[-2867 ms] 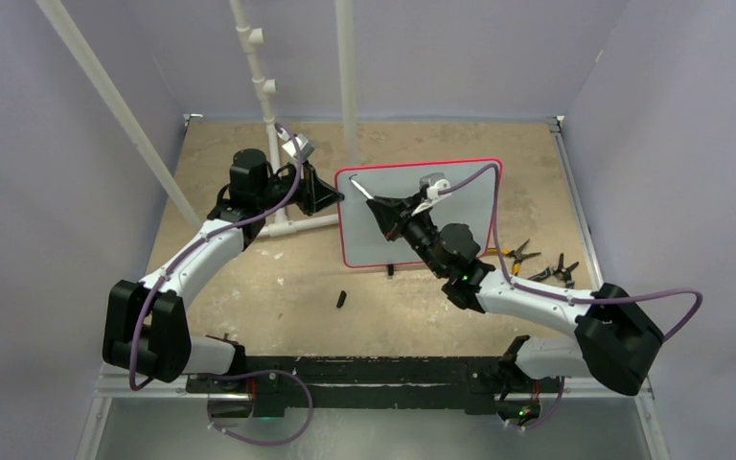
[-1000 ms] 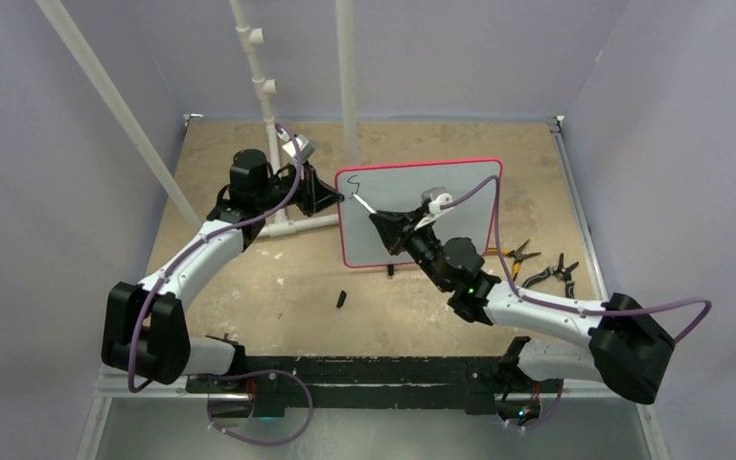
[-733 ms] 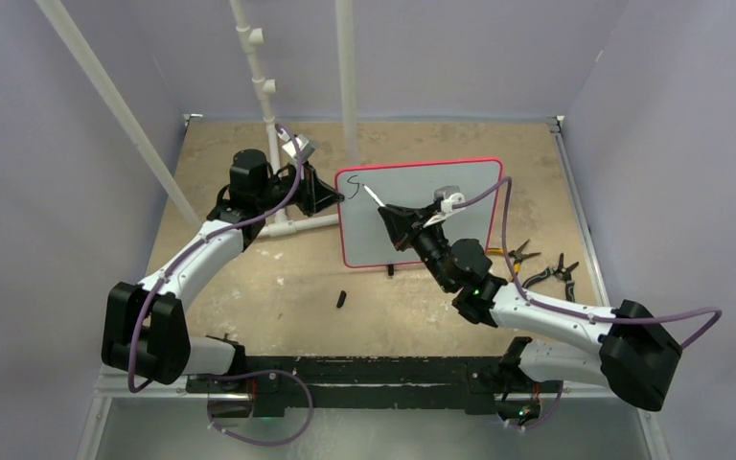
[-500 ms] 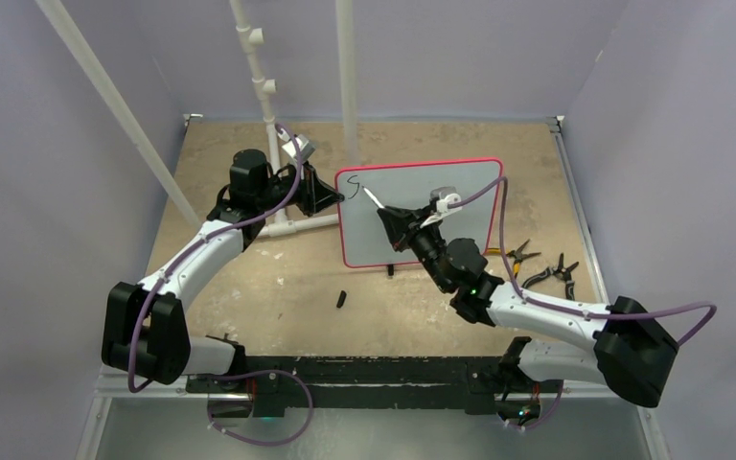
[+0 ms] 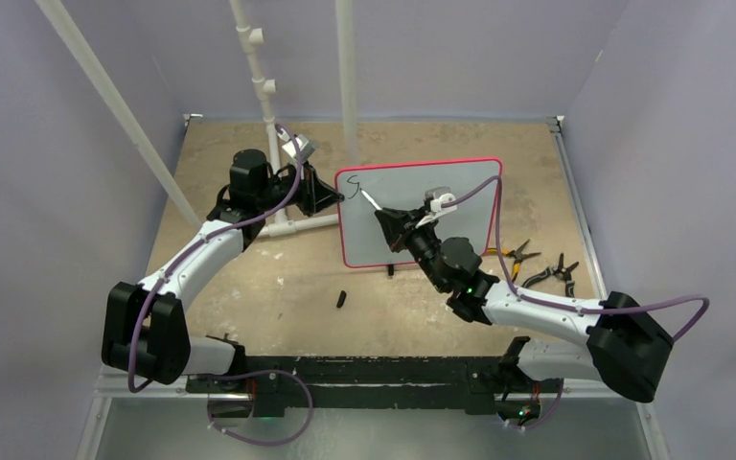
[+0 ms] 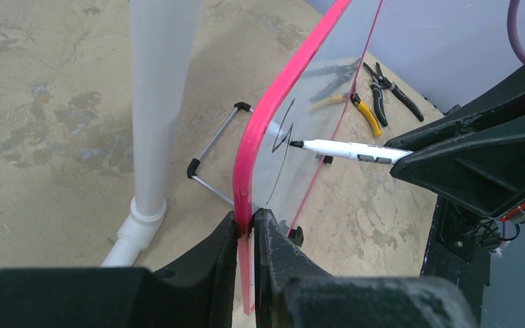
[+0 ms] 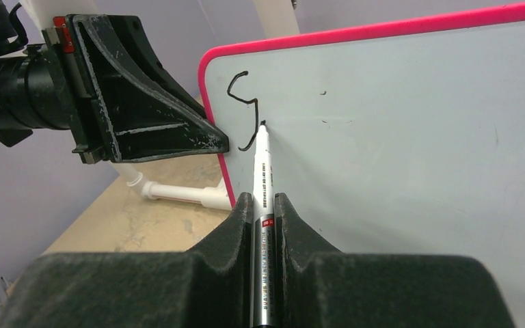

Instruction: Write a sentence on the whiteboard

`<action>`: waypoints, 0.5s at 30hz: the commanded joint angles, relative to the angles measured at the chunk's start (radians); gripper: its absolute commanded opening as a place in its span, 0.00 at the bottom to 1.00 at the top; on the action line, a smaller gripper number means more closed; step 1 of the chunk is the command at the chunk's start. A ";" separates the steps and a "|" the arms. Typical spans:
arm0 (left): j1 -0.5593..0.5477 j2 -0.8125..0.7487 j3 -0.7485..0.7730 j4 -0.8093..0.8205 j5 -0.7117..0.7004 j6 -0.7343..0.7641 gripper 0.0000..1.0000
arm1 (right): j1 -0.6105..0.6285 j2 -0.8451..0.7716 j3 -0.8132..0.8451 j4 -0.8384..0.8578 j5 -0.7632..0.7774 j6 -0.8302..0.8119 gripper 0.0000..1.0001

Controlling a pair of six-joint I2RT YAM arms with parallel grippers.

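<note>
Top external: whiteboard [image 5: 404, 184] on tan tabletop [image 5: 287, 278], lavender walls [image 5: 690, 144].

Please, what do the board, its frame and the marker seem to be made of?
Board: a smooth white writing face with a light sheen, probably a coated panel; the core is not visible.
Frame: bright pink, even colour, rounded corner, likely moulded plastic.
Marker: slim white barrel with small print and a dark tip, probably plastic.

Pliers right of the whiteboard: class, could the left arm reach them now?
Probably not: the left pincer is shut on the whiteboard edge, and that whiteboard stands between it and the pliers.
</note>
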 commanded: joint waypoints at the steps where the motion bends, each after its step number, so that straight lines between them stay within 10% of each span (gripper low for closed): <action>1: 0.000 -0.031 -0.010 0.007 -0.006 0.021 0.00 | 0.003 -0.009 0.035 -0.008 0.075 0.010 0.00; 15: 0.000 -0.033 -0.011 0.005 -0.008 0.025 0.00 | 0.003 -0.052 0.012 -0.030 0.138 0.020 0.00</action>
